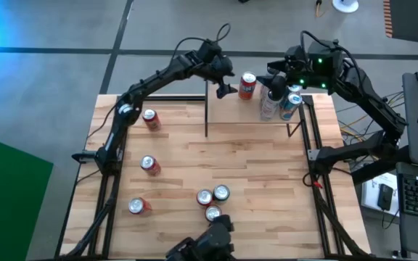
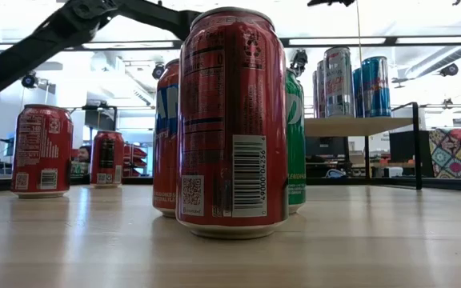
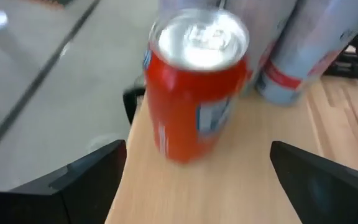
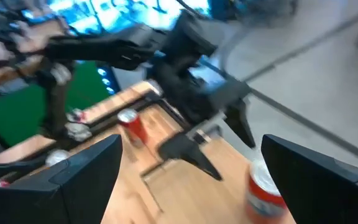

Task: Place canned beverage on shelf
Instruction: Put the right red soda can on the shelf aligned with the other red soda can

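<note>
From my console, the only print I can make out is on the tall red aluminium can [image 2: 232, 120] nearest the low camera: a barcode with digits I read roughly as 4900002426, a QR code beside it, and a nutrition panel too fine to read. The green can [image 2: 295, 136] behind it carries vertical lettering I can't decipher. Elsewhere, labels are too small or blurred.

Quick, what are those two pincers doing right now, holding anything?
Left pincer: open, empty, beside the red can on the shelf.
Right pincer: open, holding nothing, above the shelf's far end.
</note>
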Available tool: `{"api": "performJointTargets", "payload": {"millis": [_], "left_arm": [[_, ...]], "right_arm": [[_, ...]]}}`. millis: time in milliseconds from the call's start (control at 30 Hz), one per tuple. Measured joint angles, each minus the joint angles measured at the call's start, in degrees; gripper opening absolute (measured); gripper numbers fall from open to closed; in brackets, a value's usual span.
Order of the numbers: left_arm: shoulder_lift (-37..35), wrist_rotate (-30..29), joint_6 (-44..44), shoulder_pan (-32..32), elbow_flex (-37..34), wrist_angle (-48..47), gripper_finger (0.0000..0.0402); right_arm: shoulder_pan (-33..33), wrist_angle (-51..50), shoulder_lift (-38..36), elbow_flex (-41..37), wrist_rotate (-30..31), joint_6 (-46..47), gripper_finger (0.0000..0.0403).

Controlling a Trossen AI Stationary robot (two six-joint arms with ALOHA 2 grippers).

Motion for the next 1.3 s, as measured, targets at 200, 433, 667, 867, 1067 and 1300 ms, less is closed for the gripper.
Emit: {"api": "performJointTargets", "payload": {"millis": [200,433,667,867,1067,1300], "left_arm": [[-6.9,0.0,-1.8,0.1,-6.2,-3.1,0.0359],[-21.0,-4.5,-5.6,-1.4,-20.3,-1.5,0.0332],[-42.3,-15.7,-22.3,-6.2,-47.0,14.7,0.0305],[-58.0,-26.7,-35.6,-17.1,-65.5,25.3,0.0279],[-66.1,-44.9,-40.7,-32.1,-72.6,24.7,0.0253],[-69.9,-51.5,-37.4,-39.3,-72.7,16.8,0.0227]], "right_arm": [[4.7,1.9,-0.5,-1.5,2.4,-2.3,0.0374],[8.3,12.3,-0.6,-13.2,-4.2,1.0,0.036],[13.2,26.4,-2.8,-24.6,-6.0,4.7,0.023],[16.7,38.0,-3.2,-32.3,-6.1,6.2,0.0062],[21.8,57.3,0.5,-37.3,-16.8,9.1,0.0012],[30.1,64.8,9.2,-36.6,-10.0,6.9,0.0018]]}}
